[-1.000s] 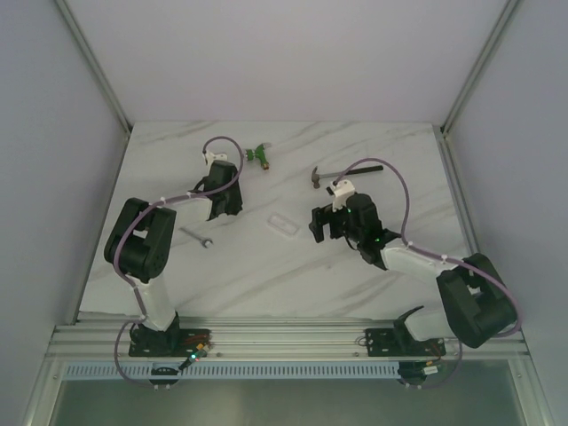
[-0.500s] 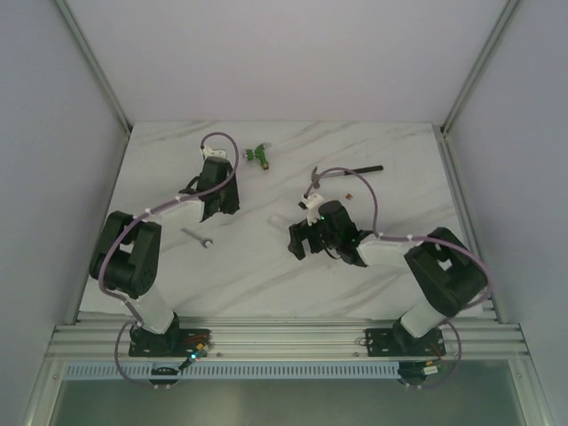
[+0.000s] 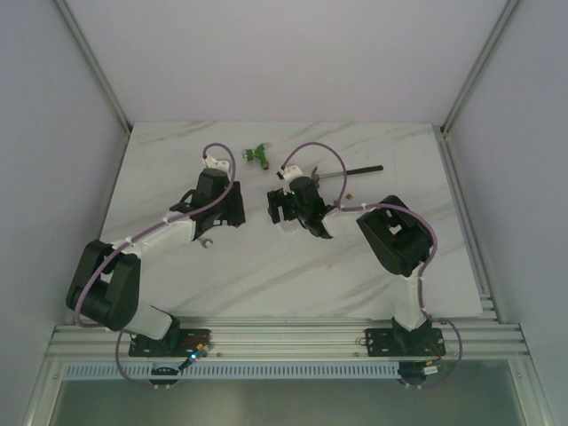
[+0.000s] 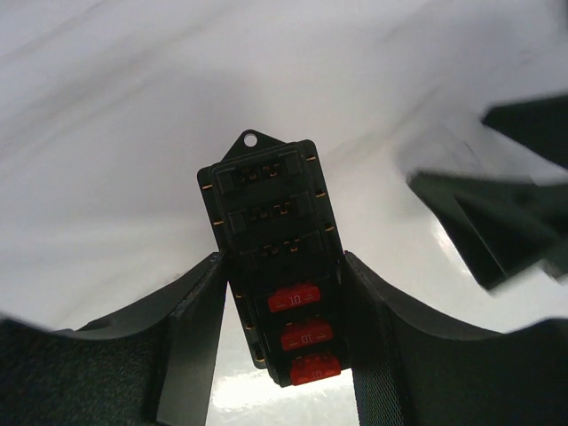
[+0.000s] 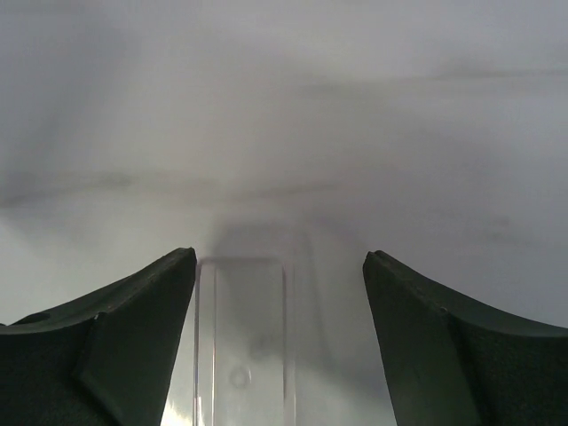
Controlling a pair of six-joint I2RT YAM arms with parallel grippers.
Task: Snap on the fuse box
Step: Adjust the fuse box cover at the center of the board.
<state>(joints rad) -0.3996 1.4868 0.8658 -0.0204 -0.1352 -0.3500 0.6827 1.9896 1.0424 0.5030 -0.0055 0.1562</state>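
Note:
The fuse box (image 4: 271, 240) is a black block with three red fuses at its near end. My left gripper (image 4: 282, 266) is shut on its long sides and holds it well above the table; from above, the left gripper (image 3: 224, 209) hides it. My right gripper (image 5: 279, 257) is open and low over the table, straddling the clear lid (image 5: 240, 337), which lies flat near its left finger (image 5: 151, 311). In the top view the right gripper (image 3: 284, 211) covers most of the lid. The two grippers are close together.
A hammer (image 3: 359, 169) lies behind the right arm at the back right. A green part (image 3: 260, 155) sits at the back centre, a small metal tool (image 3: 206, 241) near the left forearm, and a tiny orange fuse (image 3: 348, 197) right of the right gripper.
My right arm has swung left across the table and come down over the clear lid, its jaws narrowing a little. The left gripper has risen with the fuse box.

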